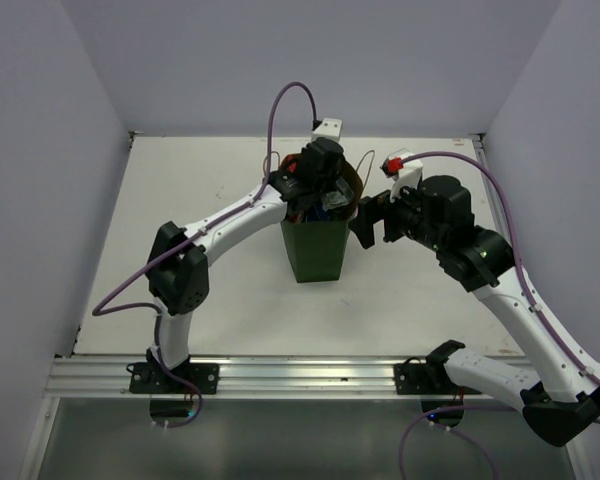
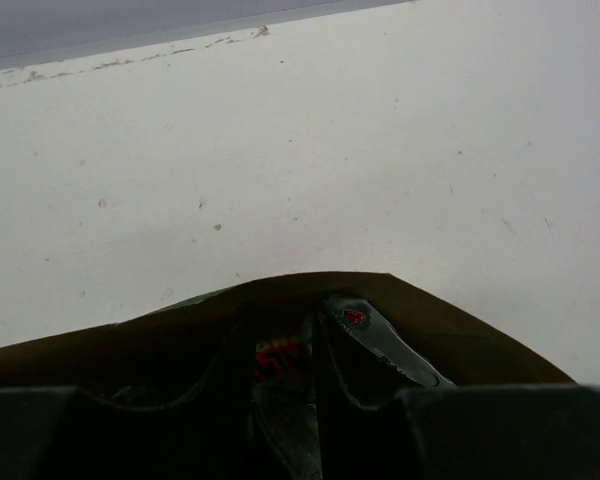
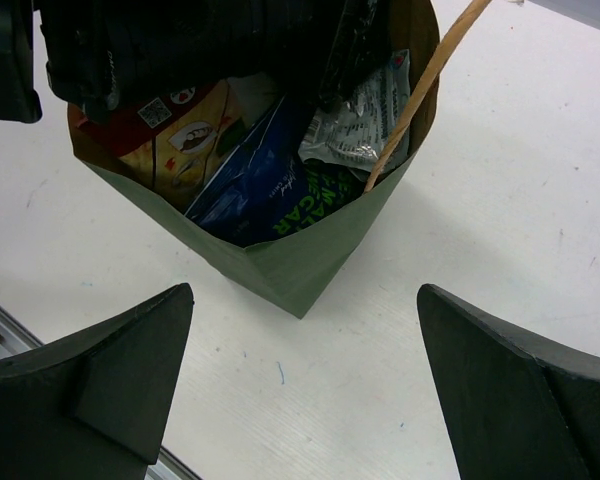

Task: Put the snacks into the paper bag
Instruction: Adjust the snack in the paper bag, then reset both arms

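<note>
At the centre of the white table [image 1: 210,200] stands the paper bag [image 1: 316,252], upright, dark green outside and brown inside, its mouth open; two thin tan loop handles rise, one at the left side and one at the right.

Left gripper [image 1: 318,188]: lowered into the mouth of the bag from above, wrist over the opening; in the left wrist view its fingers are dark and blurred at the bottom of the frame, with the brown rim of the bag just beyond them; whether they are apart or closed on a packet cannot be told.

Right gripper [image 3: 303,295]: held just beside the bag on its right side, clear of it; both fingers [image 3: 110,390] spread wide apart with nothing between them; the near corner of the bag lies in line with the gap.

Contents, as seen from the right wrist view: the white-red-yellow chip bag [image 3: 180,135] against one wall; a blue packet [image 3: 265,190] with white lettering beside it, leaning toward the near corner; a silver-grey foil packet [image 3: 365,115] against the wall by the right handle; all three sit inside the bag, below the rim. Further packets beneath these cannot be distinguished.

Along the near edge of the table runs an aluminium rail [image 1: 300,375] carrying both arm bases.
</note>
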You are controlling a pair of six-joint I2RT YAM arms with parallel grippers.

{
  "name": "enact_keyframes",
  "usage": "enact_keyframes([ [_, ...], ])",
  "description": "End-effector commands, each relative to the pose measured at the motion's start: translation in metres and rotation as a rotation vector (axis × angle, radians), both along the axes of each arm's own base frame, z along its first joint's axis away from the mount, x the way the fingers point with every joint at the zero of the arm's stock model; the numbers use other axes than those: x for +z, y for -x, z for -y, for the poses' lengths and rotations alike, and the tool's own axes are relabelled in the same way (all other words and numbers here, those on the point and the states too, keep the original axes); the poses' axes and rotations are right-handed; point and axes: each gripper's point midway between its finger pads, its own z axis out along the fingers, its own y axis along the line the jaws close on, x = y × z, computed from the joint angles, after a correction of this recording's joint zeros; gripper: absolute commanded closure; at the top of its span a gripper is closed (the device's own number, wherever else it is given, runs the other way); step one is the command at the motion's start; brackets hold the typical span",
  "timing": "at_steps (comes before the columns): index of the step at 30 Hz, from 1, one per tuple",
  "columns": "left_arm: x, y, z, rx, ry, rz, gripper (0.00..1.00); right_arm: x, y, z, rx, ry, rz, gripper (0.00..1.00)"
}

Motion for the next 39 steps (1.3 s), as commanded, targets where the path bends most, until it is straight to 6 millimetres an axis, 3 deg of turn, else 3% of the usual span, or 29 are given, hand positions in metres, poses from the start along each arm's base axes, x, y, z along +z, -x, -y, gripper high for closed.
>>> enact_keyframes([
  [1,0.041,-0.015,-0.013,0.056,0.002,0.096,0.68,0.011,-0.001,-0.001,0.003,-0.023,0.037,0.01],
  [6,0.071,-0.003,-0.003,-0.013,0.088,0.113,0.65,0.015,-0.001,-0.001,0.002,-0.028,0.046,0.01],
  [12,0.135,0.016,-0.003,-0.096,0.187,0.205,0.56,0.019,-0.001,0.000,-0.002,-0.033,0.060,0.02],
  [18,0.214,0.043,-0.018,-0.184,0.236,0.351,0.46,0.029,-0.001,0.005,-0.024,-0.046,0.093,0.02],
  [24,0.264,0.066,-0.051,-0.175,0.222,0.477,0.38,0.039,0.001,0.009,-0.042,-0.063,0.120,0.01],
  [28,0.282,0.079,-0.084,-0.112,0.199,0.531,0.30,0.053,-0.001,0.025,-0.123,-0.066,0.171,0.01],
  [29,0.274,0.079,-0.090,-0.097,0.182,0.528,0.28,0.057,-0.005,0.034,-0.175,-0.060,0.191,0.02],
  [31,0.284,0.089,-0.117,-0.033,0.164,0.574,0.20,0.063,-0.005,0.048,-0.239,-0.057,0.221,0.01],
  [32,0.275,0.089,-0.125,-0.015,0.131,0.579,0.16,0.066,-0.008,0.061,-0.311,-0.047,0.243,0.01],
  [34,0.282,0.101,-0.152,0.051,0.116,0.616,0.13,0.072,-0.006,0.077,-0.383,-0.044,0.277,0.01],
  [35,0.270,0.101,-0.158,0.071,0.096,0.613,0.11,0.075,-0.007,0.084,-0.417,-0.043,0.294,0.01],
  [36,0.276,0.110,-0.178,0.120,0.069,0.640,0.08,0.075,-0.007,0.098,-0.489,-0.028,0.309,0.01],
  [38,0.261,0.116,-0.195,0.167,0.030,0.632,0.04,0.083,-0.002,0.115,-0.561,-0.039,0.345,0.01],
  [39,0.265,0.125,-0.208,0.194,0.028,0.650,0.01,0.082,0.000,0.128,-0.626,-0.023,0.360,0.01],
])
